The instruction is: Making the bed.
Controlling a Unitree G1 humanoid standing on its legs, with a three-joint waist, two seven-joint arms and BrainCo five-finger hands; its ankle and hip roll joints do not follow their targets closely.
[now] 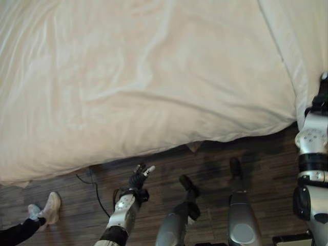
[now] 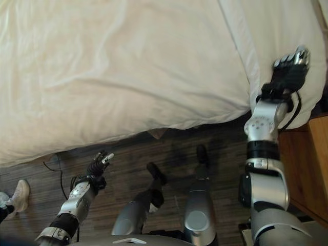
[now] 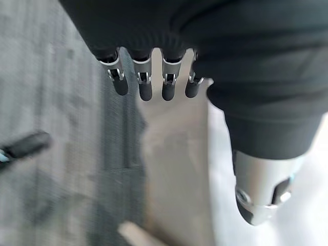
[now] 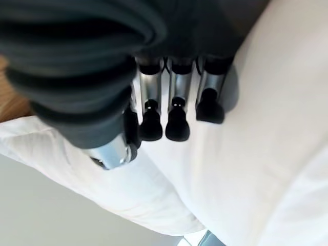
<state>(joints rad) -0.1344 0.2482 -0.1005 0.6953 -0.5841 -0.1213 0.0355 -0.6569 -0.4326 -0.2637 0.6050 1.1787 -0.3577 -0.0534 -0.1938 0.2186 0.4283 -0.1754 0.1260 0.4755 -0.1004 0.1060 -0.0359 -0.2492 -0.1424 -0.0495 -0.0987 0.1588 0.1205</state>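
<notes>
A white duvet covers the bed, rumpled, and its near edge hangs above the dark floor. A white pillow lies at the bed's right end. My right hand is over the pillow's near corner. In the right wrist view its fingers are curled, close to the pillow's cloth, and grip nothing. My left hand hangs low above the floor, just short of the duvet's edge. Its fingers are relaxed with the thumb apart, and the hand is empty.
A person's pale shoe and dark sleeve or trouser leg are on the wooden floor at the lower left. A brown wooden nightstand stands at the right, beside the bed's corner.
</notes>
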